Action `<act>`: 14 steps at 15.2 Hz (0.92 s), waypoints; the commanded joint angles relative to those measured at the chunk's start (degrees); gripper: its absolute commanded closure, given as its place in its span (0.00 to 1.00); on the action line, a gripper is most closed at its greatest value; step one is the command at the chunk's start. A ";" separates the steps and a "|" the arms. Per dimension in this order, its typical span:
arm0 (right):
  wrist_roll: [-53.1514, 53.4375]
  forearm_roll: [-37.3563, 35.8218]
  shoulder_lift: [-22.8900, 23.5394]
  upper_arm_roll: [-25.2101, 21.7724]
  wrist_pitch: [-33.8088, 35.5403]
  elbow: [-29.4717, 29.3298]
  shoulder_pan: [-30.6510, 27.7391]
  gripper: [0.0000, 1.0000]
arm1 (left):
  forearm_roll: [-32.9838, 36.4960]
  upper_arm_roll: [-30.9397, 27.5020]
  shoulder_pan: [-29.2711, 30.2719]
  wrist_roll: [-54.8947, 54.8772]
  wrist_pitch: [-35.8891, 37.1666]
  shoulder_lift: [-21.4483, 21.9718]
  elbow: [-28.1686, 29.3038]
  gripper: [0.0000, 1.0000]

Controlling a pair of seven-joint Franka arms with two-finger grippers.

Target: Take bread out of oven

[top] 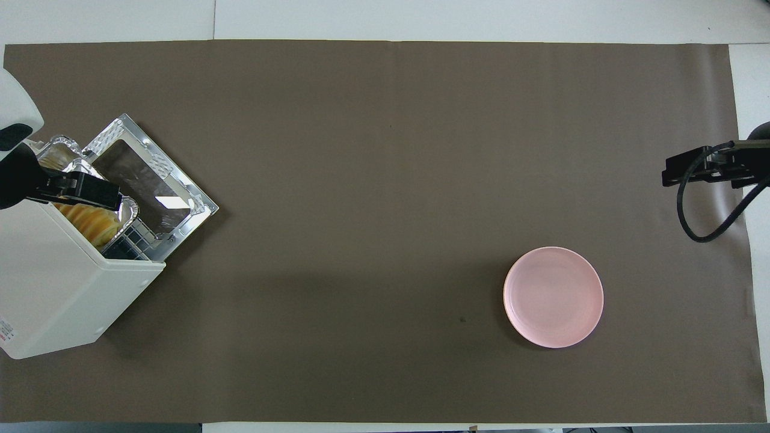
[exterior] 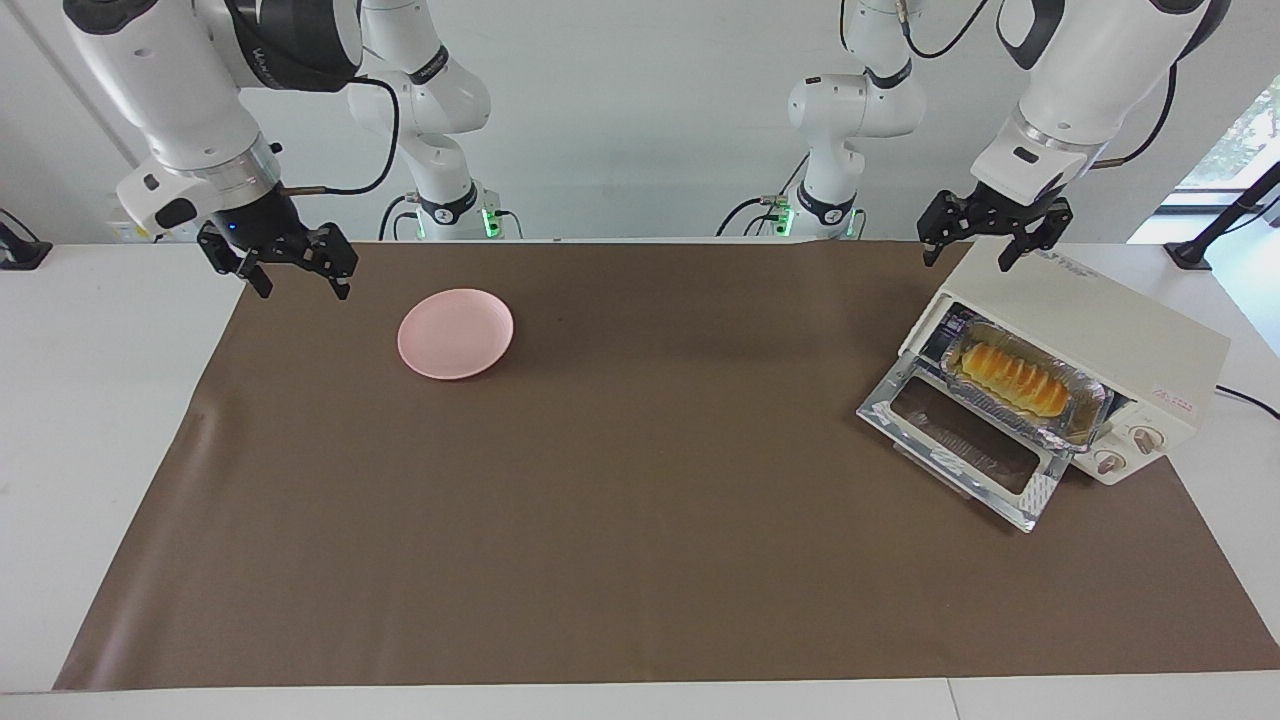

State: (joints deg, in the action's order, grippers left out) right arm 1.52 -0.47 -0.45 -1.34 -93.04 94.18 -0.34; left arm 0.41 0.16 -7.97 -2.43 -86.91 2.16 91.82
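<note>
The bread (exterior: 1013,379) lies in a crinkled silver foil tray (exterior: 1085,412) at the mouth of the oven (exterior: 1100,330), its long axis parallel to the oven's front, slanting across the table. It is a golden-yellow loaf with crosswise ridges. The boxy cream oven stands at the left arm's end of the brown mat (exterior: 640,520), its silver-framed glass door (exterior: 965,440) dropped flat. The left gripper (exterior: 982,252) hangs over the oven's top, jaws wide, holding nothing. The right gripper (exterior: 298,282) waits over the mat's edge, jaws spread and empty, near a round pink plate (exterior: 456,333).
</note>
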 commanded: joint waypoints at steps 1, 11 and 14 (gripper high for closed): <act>-0.38 0.83 -0.78 0.46 -0.04 0.66 -0.89 0.00 | -0.41 -0.24 0.15 0.50 -0.28 -0.13 -0.68 0.00; -0.55 0.83 -0.78 0.46 0.05 0.66 -0.97 0.00 | -0.06 -0.33 0.32 0.85 0.60 1.27 1.87 0.00; -0.55 0.83 -0.87 0.55 0.22 0.83 -0.80 0.00 | 1.52 -0.24 1.46 4.88 -0.28 0.75 1.43 0.00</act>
State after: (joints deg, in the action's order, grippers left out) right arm 1.52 -0.47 -0.45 -1.33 -92.92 94.24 -0.35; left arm 0.78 -0.32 -7.46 0.21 -86.78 2.15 92.31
